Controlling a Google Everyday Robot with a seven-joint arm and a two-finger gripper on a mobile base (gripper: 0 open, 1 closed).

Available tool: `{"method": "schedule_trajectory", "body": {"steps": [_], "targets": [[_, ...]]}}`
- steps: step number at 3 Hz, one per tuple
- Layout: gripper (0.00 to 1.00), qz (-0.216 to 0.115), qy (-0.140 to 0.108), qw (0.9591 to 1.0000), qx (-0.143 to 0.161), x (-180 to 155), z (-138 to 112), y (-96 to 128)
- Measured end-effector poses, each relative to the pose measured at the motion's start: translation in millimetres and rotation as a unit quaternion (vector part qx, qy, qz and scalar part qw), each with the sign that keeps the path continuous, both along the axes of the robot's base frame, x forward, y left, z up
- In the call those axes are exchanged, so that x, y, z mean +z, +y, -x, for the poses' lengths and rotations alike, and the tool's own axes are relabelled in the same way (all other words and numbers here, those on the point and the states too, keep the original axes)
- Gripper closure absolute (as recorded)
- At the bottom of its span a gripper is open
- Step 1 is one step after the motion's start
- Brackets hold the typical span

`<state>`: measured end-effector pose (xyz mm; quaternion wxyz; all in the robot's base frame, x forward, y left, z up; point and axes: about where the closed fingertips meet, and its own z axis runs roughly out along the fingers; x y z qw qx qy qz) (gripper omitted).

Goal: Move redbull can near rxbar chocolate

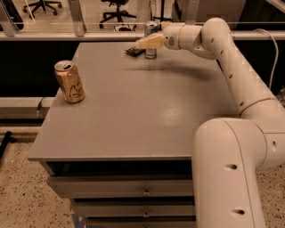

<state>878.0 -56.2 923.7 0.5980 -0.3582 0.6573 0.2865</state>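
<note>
At the far edge of the grey worktop [147, 111], the robot's white arm [231, 58] reaches across and brings its end effector [143, 43] level with the redbull can [151, 29]. The can stands upright just beside the rxbar chocolate [134, 51], which lies flat to its left. From this side of the room the end effector crosses in front of the can, but it is spread wide open, not clamped on the can.

The can already looks to be in its place beside the bar, so the task appears to be at its closing step. The next move would call for a retreat that does not tip the slim can.

An orange-gold can [70, 82] stands well apart near the worktop's left edge. Drawers [144, 191] sit below, over speckled flooring [18, 187], and office chairs [118, 9] wait beyond the rail [40, 36].
</note>
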Motion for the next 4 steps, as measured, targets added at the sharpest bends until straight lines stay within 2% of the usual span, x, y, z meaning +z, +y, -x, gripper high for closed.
{"method": "schedule_trajectory", "body": {"steps": [1,2,3,4], "targets": [[0.00,0.016,-0.019,0.9997,0.004,31,38,-41],[0.00,0.028,-0.037,0.9989,0.007,66,82,-72],[0.00,0.053,-0.076,0.9944,0.051,108,164,-95],[0.00,0.079,-0.105,0.9893,0.063,117,217,-132]]}}
